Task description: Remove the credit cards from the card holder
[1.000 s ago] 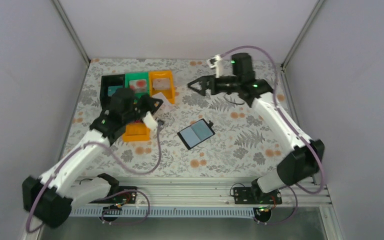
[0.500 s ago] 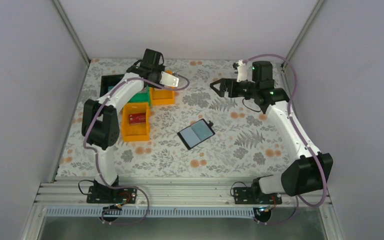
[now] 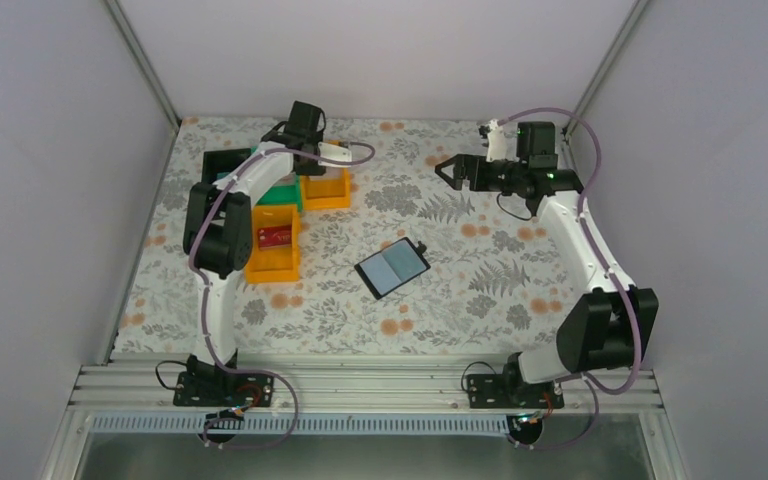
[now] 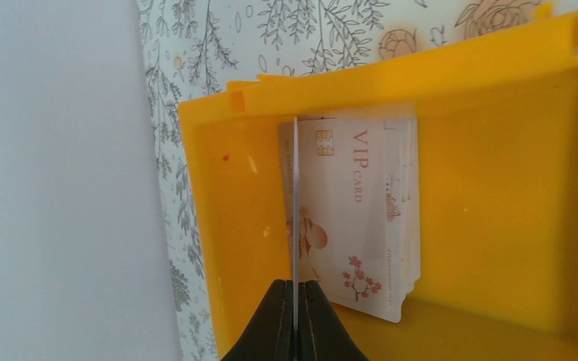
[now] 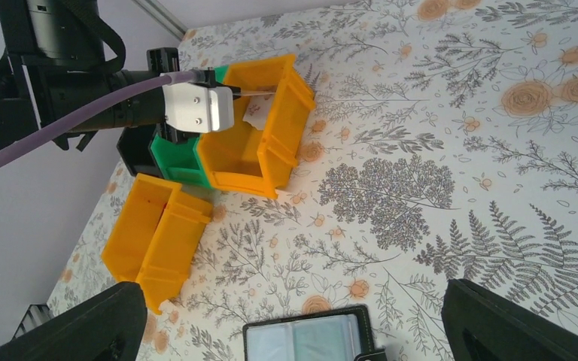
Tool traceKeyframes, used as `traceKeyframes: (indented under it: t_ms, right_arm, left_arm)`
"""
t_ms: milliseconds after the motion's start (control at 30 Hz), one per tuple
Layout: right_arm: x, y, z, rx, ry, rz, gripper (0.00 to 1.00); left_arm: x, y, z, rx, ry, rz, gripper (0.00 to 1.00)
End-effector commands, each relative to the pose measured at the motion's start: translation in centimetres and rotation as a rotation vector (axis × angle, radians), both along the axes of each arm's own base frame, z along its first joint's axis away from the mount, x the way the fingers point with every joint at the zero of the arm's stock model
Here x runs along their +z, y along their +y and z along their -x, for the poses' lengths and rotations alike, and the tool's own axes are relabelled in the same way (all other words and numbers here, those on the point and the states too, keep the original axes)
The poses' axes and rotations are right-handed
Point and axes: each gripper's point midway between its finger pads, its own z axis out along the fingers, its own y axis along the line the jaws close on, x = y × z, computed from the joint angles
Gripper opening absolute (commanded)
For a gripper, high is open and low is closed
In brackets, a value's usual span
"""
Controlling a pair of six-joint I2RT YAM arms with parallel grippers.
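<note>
The left hand (image 4: 295, 316) is clenched on a thin credit card (image 4: 295, 203), edge-on over the orange tray (image 4: 497, 188) at eleven o'clock. The right hand (image 3: 447, 170) is released at one o'clock, and the card holder (image 3: 393, 267) lies open at the centre of the counter (image 3: 480, 300). Cards are likely light, stiff and slick, so pinch a short edge.

Bottom edge cuts off the card holder (image 5: 308, 335) (right wrist view); held card (image 4: 295, 203) edge-on, face hidden.

Table, floral-print cover (image 3: 480, 290). Lying on it:
- card holder (image 3: 392, 267), opened flat, pale panels up, near centre
- orange tray (image 3: 270, 266), left of the holder
- far-left row, side by side: black tray (image 3: 218, 162), green tray (image 3: 278, 195), second orange tray (image 3: 326, 190)
</note>
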Motion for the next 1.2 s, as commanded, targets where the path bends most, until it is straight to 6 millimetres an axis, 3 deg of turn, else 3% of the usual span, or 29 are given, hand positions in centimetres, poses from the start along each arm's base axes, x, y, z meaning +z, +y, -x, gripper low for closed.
traceKeyframes:
  t_ms: [0, 200, 333, 433, 633, 767, 933, 1033, 1100, 1167]
  right_arm:
    - [0.5, 0.0, -0.2, 0.035, -0.013, -0.017, 0.99]
    - [0.4, 0.1, -0.3, 0.053, -0.005, -0.034, 0.99]
    - [0.2, 0.2, -0.4, 0.064, 0.000, -0.038, 0.99]
    - [0.1, 0.3, -0.3, 0.070, 0.002, -0.043, 0.99]
    - [-1.1, -0.5, -0.5, 0.024, 0.025, -0.001, 0.99]
    - [-2.2, -0.5, 0.0, 0.023, 0.051, 0.000, 0.99]
    - [-2.3, -0.5, 0.7, 0.027, 0.056, -0.002, 0.99]
    - [-2.0, -0.5, 1.0, 0.028, 0.046, -0.001, 0.99]
    - [-2.0, -0.5, 1.1, 0.028, 0.045, -0.001, 0.99]
    - [-1.9, -0.5, 1.1, 0.029, 0.043, -0.002, 0.99]
  left_arm:
    - [-0.5, 0.0, -1.3, 0.048, -0.039, -0.008, 0.02]
    - [-0.9, 0.3, -2.0, 0.058, -0.068, -0.025, 0.05]
    - [-1.1, 0.5, -2.3, 0.078, -0.066, -0.023, 0.39]
    - [0.1, -0.2, -2.1, 0.069, -0.052, 0.025, 0.66]
    - [2.6, -1.5, -1.0, 0.031, -0.008, 0.122, 0.77]
    - [3.1, -1.3, -1.0, 0.049, -0.010, 0.133, 0.84]
    - [2.1, -0.9, -0.9, 0.047, -0.011, 0.098, 0.82]
    - [3.9, -2.7, 0.8, -0.031, 0.051, 0.181, 0.76]
    - [4.3, -4.2, 3.9, -0.135, 0.171, 0.233, 0.62]
    - [3.0, -4.8, 5.4, -0.149, 0.254, 0.233, 0.42]
